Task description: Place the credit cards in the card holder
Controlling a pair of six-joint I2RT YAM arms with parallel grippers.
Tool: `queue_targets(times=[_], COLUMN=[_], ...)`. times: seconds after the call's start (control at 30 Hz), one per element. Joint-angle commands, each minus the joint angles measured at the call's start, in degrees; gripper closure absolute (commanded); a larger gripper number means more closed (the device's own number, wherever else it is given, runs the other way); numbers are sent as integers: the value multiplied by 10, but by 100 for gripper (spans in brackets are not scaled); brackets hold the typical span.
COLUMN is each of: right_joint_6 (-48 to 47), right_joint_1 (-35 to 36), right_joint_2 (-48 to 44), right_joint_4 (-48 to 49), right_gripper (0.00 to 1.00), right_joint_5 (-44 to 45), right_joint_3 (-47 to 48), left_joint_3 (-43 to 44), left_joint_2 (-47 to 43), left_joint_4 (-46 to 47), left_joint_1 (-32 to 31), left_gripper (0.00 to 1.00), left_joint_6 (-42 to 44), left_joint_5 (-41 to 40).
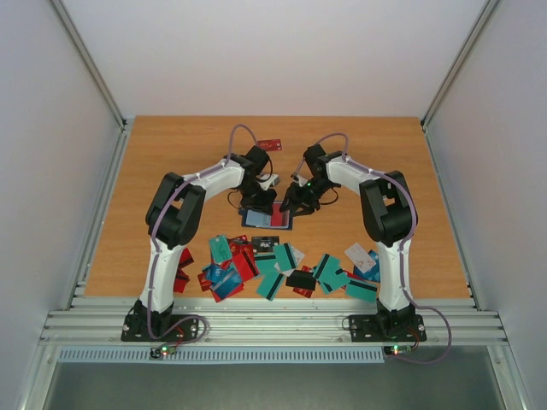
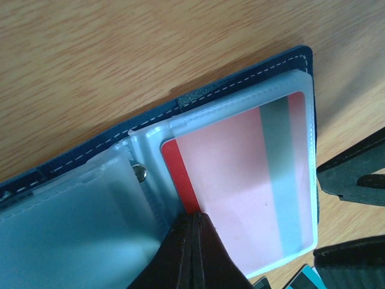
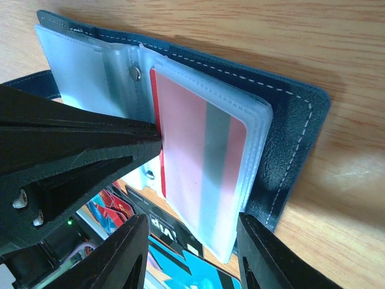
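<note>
The card holder lies open on the table, navy cover down and clear sleeves up, seen in the top view between the two arms. A red card with a dark stripe sits almost fully in the right sleeve, a thin red edge still showing. My left gripper is shut, its tip pressed against that exposed edge. My right gripper is open, its fingers straddling the near corner of the sleeves without clamping it. More credit cards lie scattered near the front edge.
A lone red card lies at the far side of the table. A black card and a teal card lie just beside the holder, toward the front edge. Metal rails run along the table's sides and front.
</note>
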Motion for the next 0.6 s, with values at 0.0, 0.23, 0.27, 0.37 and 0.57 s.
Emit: queue_targets(times=[0.0, 0.23, 0.27, 0.37, 0.57], right_joint_6=[-9, -1, 1, 3, 4], right_joint_1=[5, 5, 5, 6, 8], right_joint_2=[6, 13, 15, 17, 24], right_joint_4=[-9, -1, 1, 5, 2], right_gripper=[58, 58, 58, 58, 58], right_joint_5=[7, -8, -10, -14, -21], right_joint_3=[16, 18, 18, 21, 33], left_joint_3=[-17, -18, -17, -14, -11], left_joint_2=[17, 17, 17, 18, 19], left_joint_4=[-9, -7, -7, -10, -11], left_joint_1=[-6, -5, -6, -6, -6], left_gripper=[100, 100, 100, 100, 100], left_joint_6=[11, 12, 12, 13, 12], left_joint_5=[-1, 1, 1, 1, 3])
